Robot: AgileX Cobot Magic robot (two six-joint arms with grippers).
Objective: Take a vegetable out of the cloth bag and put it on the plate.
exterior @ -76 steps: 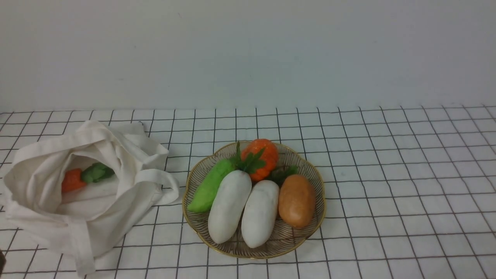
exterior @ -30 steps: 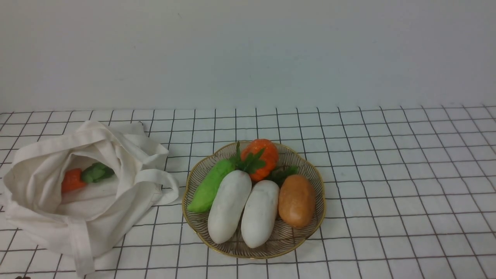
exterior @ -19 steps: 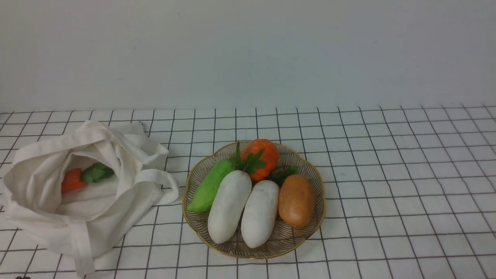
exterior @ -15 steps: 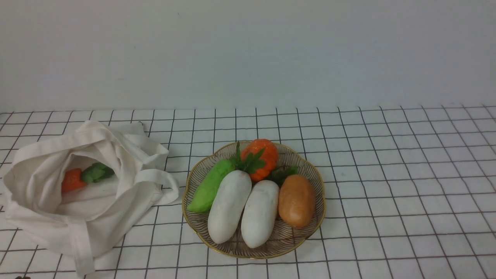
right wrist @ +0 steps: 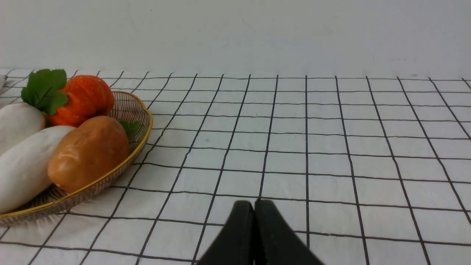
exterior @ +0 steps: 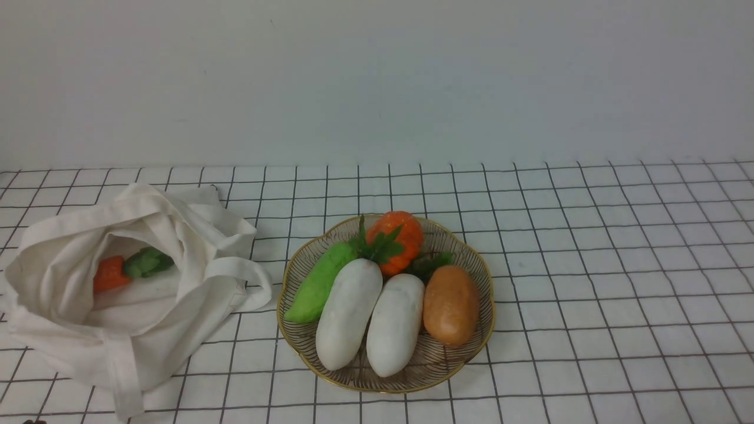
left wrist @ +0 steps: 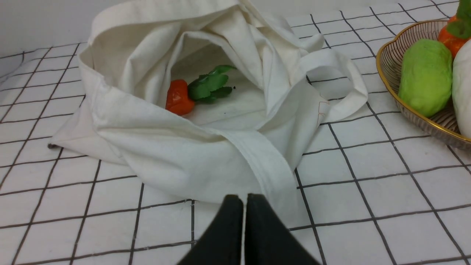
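left end effector (left wrist: 241, 200) shut, near the cloth bag's (left wrist: 158, 158) strap edge

Legible text: none, on anything in sight.
Cloth bag (exterior: 206, 318): fabric plain, no lettering readable; straps the same.
Plate (exterior: 439, 383): fine dark lines and gold rim only, no mark readable.
White radishes (exterior: 349, 315): no label or sticker readable.
Brown oval vegetable (exterior: 451, 305): no characters readable.
Table covering (exterior: 589, 282): grid of dark lines, no numbers readable.
Wall (exterior: 377, 82): no sign readable.
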